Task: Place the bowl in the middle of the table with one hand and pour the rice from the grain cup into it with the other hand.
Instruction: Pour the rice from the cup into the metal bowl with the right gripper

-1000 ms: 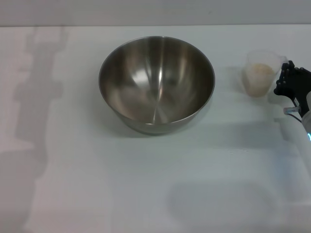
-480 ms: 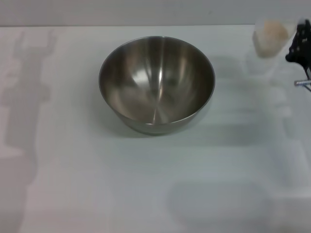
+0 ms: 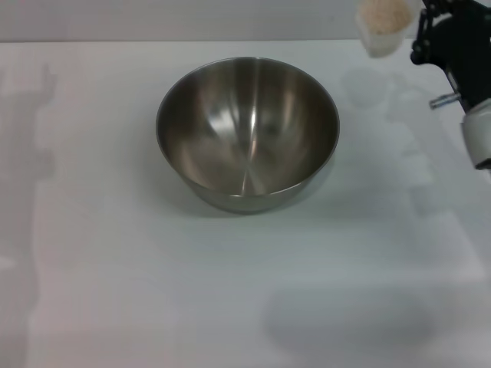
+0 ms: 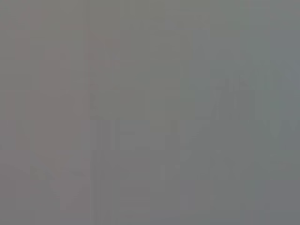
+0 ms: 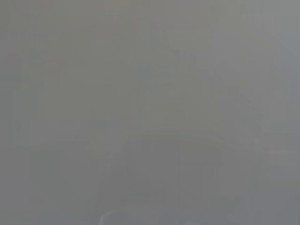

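behind the far edge a plain grey wall strip (image 3: 192, 19) ran across the top of the head view, a faint tall shadow (image 3: 27, 153) lay at the left side, a soft rounded shadow (image 3: 345, 318) lay near the front, and in both wrist views nothing could be told.

Steel bowl (image 3: 248, 134) upright mid-table; rice-filled grain cup (image 3: 383, 23) raised far right.

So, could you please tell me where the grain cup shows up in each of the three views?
Head view: the grain cup is at the top right, lifted off the table, held by the right gripper, right of the bowl.
Left wrist view: not visible; only blank grey.
Right wrist view: not visible; only blank grey.
Shared landmark: none.
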